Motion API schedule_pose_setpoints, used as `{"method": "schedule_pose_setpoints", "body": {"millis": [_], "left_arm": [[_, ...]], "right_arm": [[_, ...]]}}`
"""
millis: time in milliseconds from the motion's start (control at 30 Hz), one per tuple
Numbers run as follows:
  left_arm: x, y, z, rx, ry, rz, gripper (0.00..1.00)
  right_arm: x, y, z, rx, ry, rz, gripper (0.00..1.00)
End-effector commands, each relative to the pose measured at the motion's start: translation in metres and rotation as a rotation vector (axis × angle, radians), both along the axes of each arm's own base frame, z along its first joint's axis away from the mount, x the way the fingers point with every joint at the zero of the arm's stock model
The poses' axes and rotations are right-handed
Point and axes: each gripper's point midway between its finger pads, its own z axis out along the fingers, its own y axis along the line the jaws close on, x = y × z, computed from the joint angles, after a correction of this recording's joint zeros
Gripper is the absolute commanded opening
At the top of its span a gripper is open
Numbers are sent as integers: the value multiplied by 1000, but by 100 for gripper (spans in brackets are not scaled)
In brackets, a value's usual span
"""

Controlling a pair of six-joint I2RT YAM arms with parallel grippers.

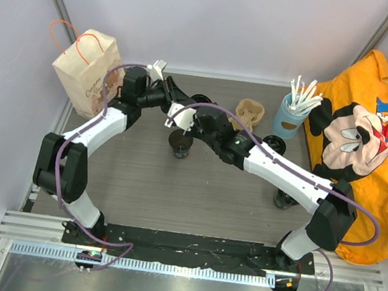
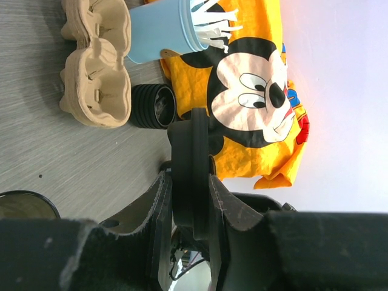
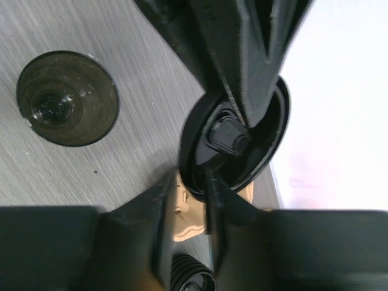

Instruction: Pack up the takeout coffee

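Nearest the overhead camera, a black base plate (image 1: 187,244) is seen at the table's near edge, with both arms bolted to it; the remaining items are listed by descending size.

A grey wood-grain table (image 1: 172,200) carries everything. An orange cloth (image 1: 368,141) printed with a cartoon mouse is draped over its right side; a brown paper bag (image 1: 85,72) with orange handles is stood upright at the far left corner.

A blue tumbler (image 1: 286,119) filled with white sticks (image 1: 304,92) is placed far right, beside the cloth; a cardboard carrier (image 1: 249,113) is laid just to its left.

The cup (image 1: 179,146), small, round, black and dark inside, is stood upright and uncovered on the bare table. It is located left of the carrier, apart from it and outside any well, just beside the point where the two grippers meet in the overhead view.

A stack of black lids (image 1: 275,144) is set just in front of the tumbler; a second black cup (image 1: 285,199) is set near the cloth's edge, beside the right arm.

A round black lid (image 3: 203,130) is held on edge in the air, apart from the cup; it is clamped between the fingers of the left gripper (image 2: 191,182). The fingers of the right gripper (image 3: 189,182) are positioned either side of the lid's rim, with a slit showing between them; whether they press on it cannot be told.
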Motion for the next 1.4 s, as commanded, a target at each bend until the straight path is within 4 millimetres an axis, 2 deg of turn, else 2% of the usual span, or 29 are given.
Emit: {"method": "schedule_pose_setpoints", "body": {"millis": [0,67,133,267,333,500,600,667,733,767,867,933,967,1000,1067,1100,1167,1200,1300,1367], "left_arm": [[-11,0,34,-46,-96,-24,28],[-11,0,35,-48,-95,-23,29],[-11,0,36,-53,-97,-23,33],[-11,0,37,-57,-98,-24,42],[-11,0,38,-57,-101,-22,49],[-9,3,39,-58,-111,-15,57],[1,15,45,-57,-141,19,74],[11,31,49,-48,-159,54,99],[21,44,55,-40,-183,81,100],[29,58,57,-37,-196,108,100],[42,79,62,-17,-246,126,100],[43,84,65,-10,-286,100,100],[44,87,69,-14,-333,87,100],[38,84,70,-18,-358,41,100],[32,82,71,-14,-434,-5,100],[27,80,73,-24,-455,-27,100],[15,77,78,-64,-509,-70,100],[10,75,80,-79,-530,-91,100],[-4,69,84,-126,-583,-167,100],[-14,64,85,-160,-609,-224,100]], "right_arm": [[7,7,17,57,-46,-16,23],[8,6,17,57,-45,-16,13],[7,7,17,59,-42,-15,7],[5,7,16,60,-34,-8,1],[4,7,16,61,-30,-7,1],[2,6,20,69,-22,-6,1],[-2,5,25,83,-6,-5,1],[-6,4,31,102,5,2,1],[-12,2,34,117,33,6,1],[-16,3,39,138,47,26,1],[-29,4,55,216,123,74,1],[-31,-3,69,286,183,78,1],[-42,1,77,337,235,145,1],[-36,-10,88,379,256,139,1],[-39,-17,99,455,323,151,1],[-43,-19,111,508,357,204,1],[-50,-22,117,570,418,233,1],[-61,-18,122,602,467,299,1],[-68,-25,128,690,570,344,1],[-75,-29,141,790,660,414,1]]}}
